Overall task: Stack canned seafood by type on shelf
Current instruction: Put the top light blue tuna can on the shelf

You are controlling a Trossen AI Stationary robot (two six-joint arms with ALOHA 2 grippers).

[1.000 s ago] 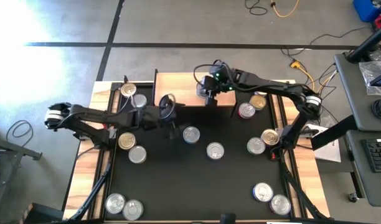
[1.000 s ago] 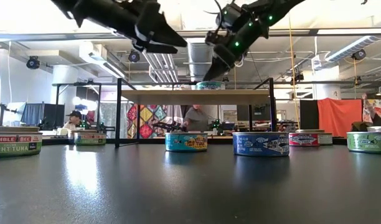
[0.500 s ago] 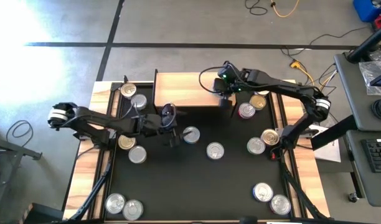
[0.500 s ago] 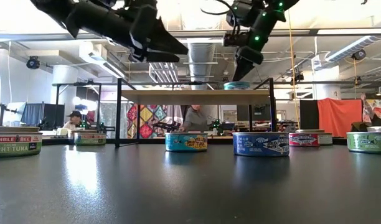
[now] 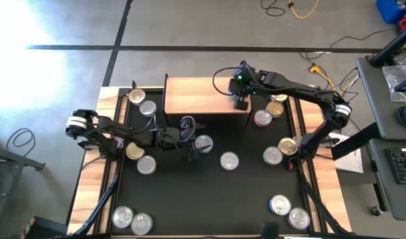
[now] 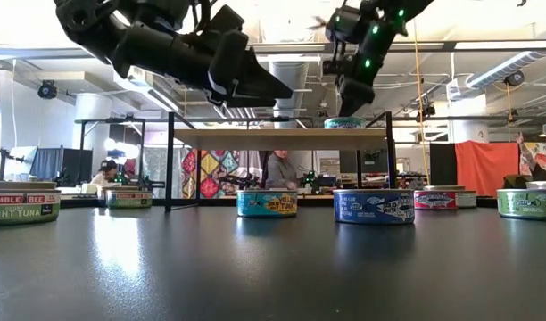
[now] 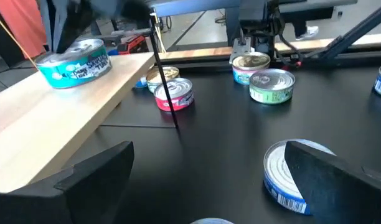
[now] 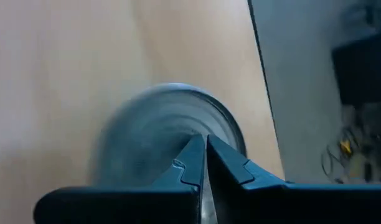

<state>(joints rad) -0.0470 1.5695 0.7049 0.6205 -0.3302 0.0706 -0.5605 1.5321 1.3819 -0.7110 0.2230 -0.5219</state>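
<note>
Right gripper (image 5: 241,103) hangs over the right end of the small light-wood shelf on thin black legs (image 5: 196,96); its fingers (image 8: 206,163) are pinched together with nothing between them, directly above a teal-labelled round tin with a silver lid (image 7: 75,62) that stands alone on the shelf top near that end; low view shows the same tin (image 6: 343,123) on the board with the gripper right down at its lid, touching it.

Left gripper (image 5: 190,141) is over the black table mat (image 5: 209,192) in front of the shelf, fingers (image 7: 97,171) spread wide and empty; a blue-labelled silver-lidded tin (image 5: 203,143) sits on the mat just beside it, partly behind one finger in the left wrist view.

Remaining round tins lie scattered on the mat: a pair at the back left, a pair at mid left, a pair at the front left, one in the centre (image 5: 229,160), a cluster at the right, a pair at the front right; a few lids are gold, e.g. at back left (image 5: 136,97).
</note>
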